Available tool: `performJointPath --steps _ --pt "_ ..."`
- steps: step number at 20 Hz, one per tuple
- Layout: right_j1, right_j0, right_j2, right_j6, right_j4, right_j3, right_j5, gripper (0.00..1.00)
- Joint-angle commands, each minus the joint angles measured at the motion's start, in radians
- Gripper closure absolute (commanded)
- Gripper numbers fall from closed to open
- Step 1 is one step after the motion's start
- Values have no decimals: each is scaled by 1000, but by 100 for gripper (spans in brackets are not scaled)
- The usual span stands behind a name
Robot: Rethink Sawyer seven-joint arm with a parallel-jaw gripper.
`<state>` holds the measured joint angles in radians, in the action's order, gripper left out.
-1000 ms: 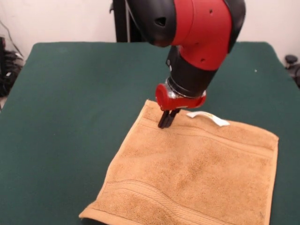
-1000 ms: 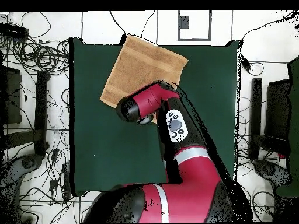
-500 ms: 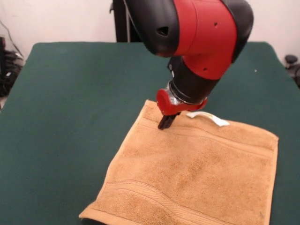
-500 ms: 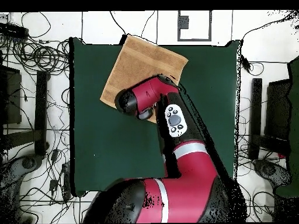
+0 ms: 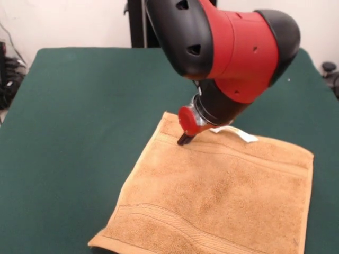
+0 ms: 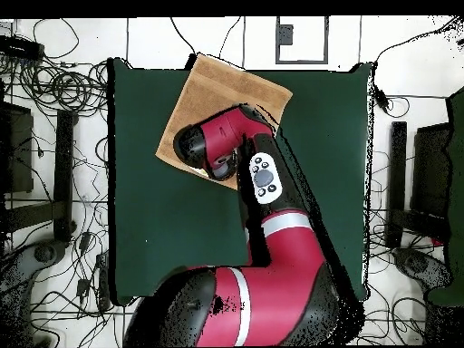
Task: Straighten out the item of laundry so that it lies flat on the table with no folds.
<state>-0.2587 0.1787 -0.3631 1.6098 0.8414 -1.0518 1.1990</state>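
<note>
1. While you watch, tan square terry towel [image 5: 222, 196] lies spread flat on dark green felt table [image 5: 79, 106], front corner overhanging.
2. Black gripper [image 5: 184, 139] tips touch towel's far border; your call on opening, can't tell.

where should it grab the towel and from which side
Probably the far corner of the towel, close to where the claw meets the cloth, coming straight down. The towel lies nearly flat on the table, so only corners and edges offer cloth to pinch; the white tag looks too flimsy.
</note>
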Motion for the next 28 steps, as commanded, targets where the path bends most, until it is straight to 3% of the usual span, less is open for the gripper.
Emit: performJointPath --steps 1,10,28 --pt "151 -32 35 -294 60 40 189 100" --pt "141 -44 59 -307 65 48 288 100" --pt "136 -47 76 -327 70 40 276 100"
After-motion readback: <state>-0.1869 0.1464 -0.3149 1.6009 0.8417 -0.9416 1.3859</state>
